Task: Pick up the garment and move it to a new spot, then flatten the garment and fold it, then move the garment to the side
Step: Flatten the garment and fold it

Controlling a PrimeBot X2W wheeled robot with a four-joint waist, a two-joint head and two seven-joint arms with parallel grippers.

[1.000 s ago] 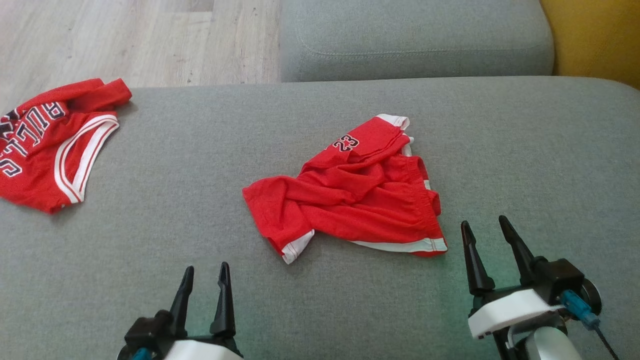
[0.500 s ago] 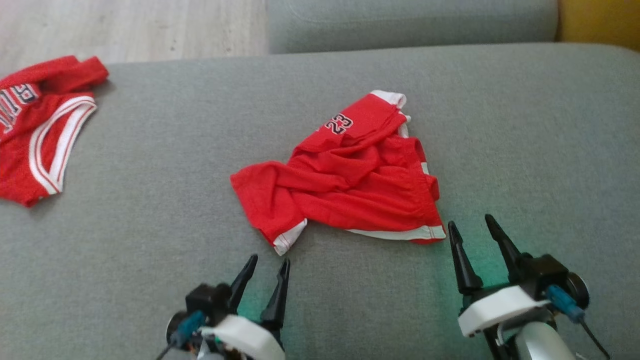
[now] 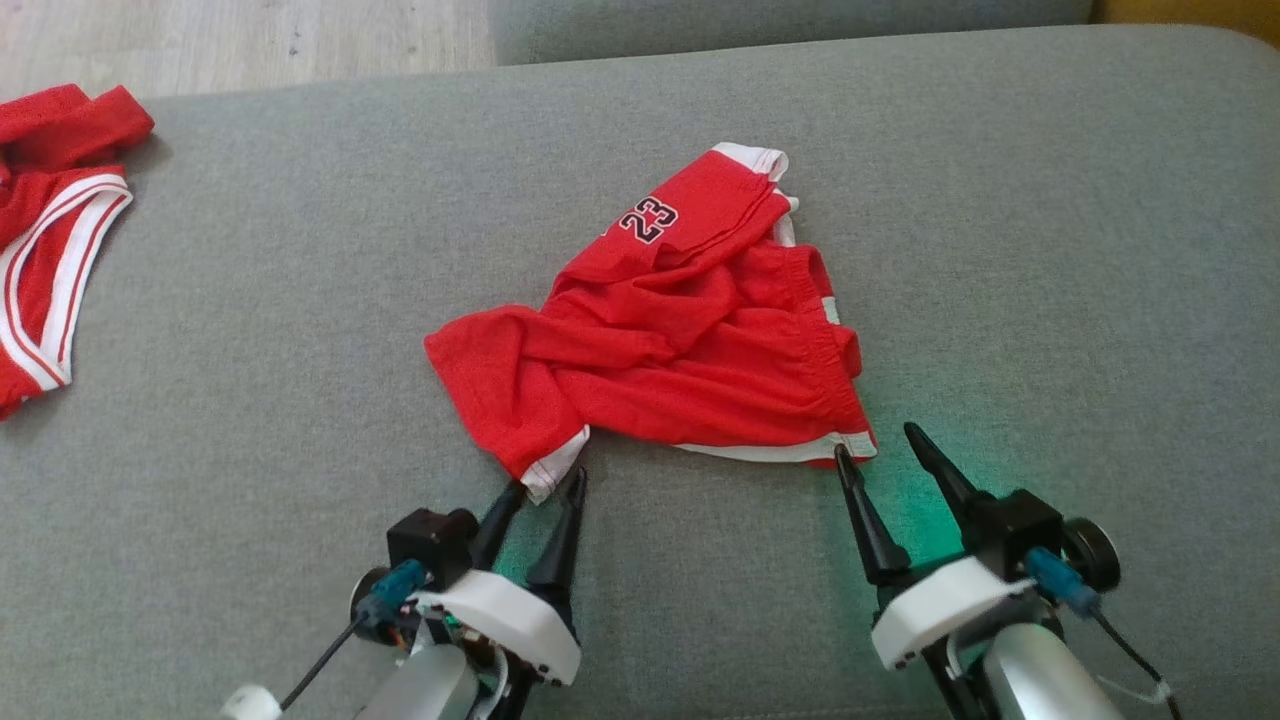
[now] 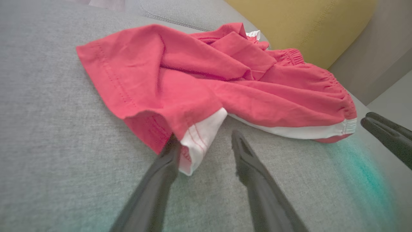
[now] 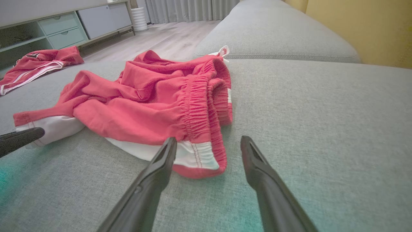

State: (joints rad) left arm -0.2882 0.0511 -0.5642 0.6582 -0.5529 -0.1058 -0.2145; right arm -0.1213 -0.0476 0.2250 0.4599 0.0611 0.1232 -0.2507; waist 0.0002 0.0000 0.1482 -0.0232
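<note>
Crumpled red shorts (image 3: 680,340) lie mid-sofa (image 3: 300,300). The left pincer (image 3: 547,482), spread open, sits at the shorts' near white-trimmed hem corner, one finger touching it. The right pincer (image 3: 878,442), also open, is at the shorts' near waistband corner. A jersey (image 3: 50,250) lies well left of the shorts.

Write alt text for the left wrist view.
Crumpled red fabric shorts with white hem trim lie on a grey sofa cushion; the left gripper is open, its dark fingers flanking the nearest hem corner. The right gripper shows at the right edge.
</note>
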